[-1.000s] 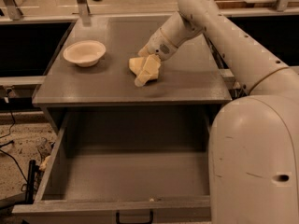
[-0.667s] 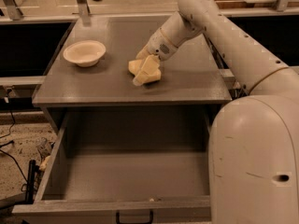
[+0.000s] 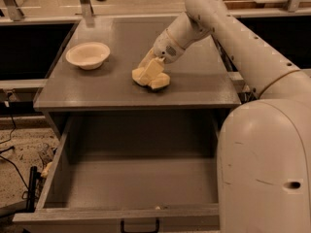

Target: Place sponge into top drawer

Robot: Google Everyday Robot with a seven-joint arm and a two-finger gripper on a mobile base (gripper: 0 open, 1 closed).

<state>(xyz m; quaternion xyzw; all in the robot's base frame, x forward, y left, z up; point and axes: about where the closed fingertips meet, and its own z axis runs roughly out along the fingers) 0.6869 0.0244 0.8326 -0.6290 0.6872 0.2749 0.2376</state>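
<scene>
The pincer (image 3: 147, 74) is down on the desk (image 3: 199, 84), near the middle of its top and a little toward the front edge. It is pressed against the sponge (image 3: 161, 83), a pale yellow lump lying on the desk surface between the pincer's fingers. The two pale shapes run together, so I cannot tell whether the pincer is gripping the sponge or only touching it.

The arm (image 3: 228, 30) comes down to the pincer from the upper right, its white wrist slanting across the back half of the desk. The robot's big white body (image 3: 265, 171) fills the lower right corner.

A cream round bowl (image 3: 88, 55) sits upright on the left part of the desk, well apart from the sponge.

Below the desk top, the top drawer (image 3: 56, 178) is pulled wide open toward the camera, a deep grey box. A small black handle (image 3: 140, 225) sits on its front panel. Dark cables (image 3: 10, 154) lie on the floor to the left of the drawer.
</scene>
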